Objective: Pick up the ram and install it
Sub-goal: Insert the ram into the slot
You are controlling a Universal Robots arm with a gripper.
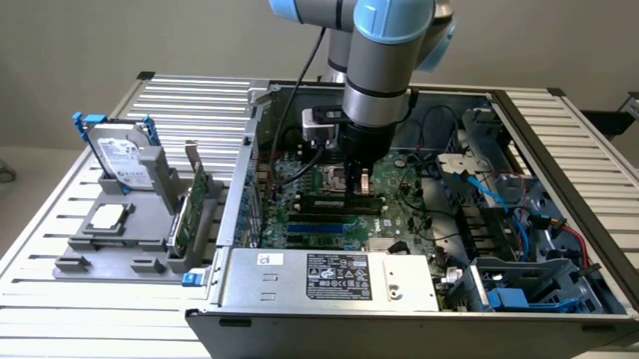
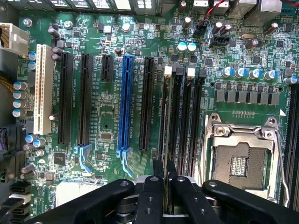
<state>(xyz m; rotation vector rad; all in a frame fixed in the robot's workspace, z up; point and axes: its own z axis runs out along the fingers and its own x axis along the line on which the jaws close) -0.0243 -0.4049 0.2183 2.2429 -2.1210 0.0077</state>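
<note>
I am watching my pincer (image 2: 166,171) clenching the ram (image 2: 167,116). The stick is showing edge-on as a thin dark line running straight out from between the fingers, over the black memory slots (image 2: 184,116). I cannot tell whether its lower edge is touching a slot. The pincer's own black body is cutting off the motherboard (image 2: 105,126) nearest it. A blue slot (image 2: 126,102) is lying to one side of the fingers and the processor socket (image 2: 243,158) to the other. In the exterior view the arm is reaching down into the open computer case (image 1: 238,202), where the stick is hard to make out beneath the pincer. A hard drive (image 1: 125,161) is standing well apart, outside the case.
</note>
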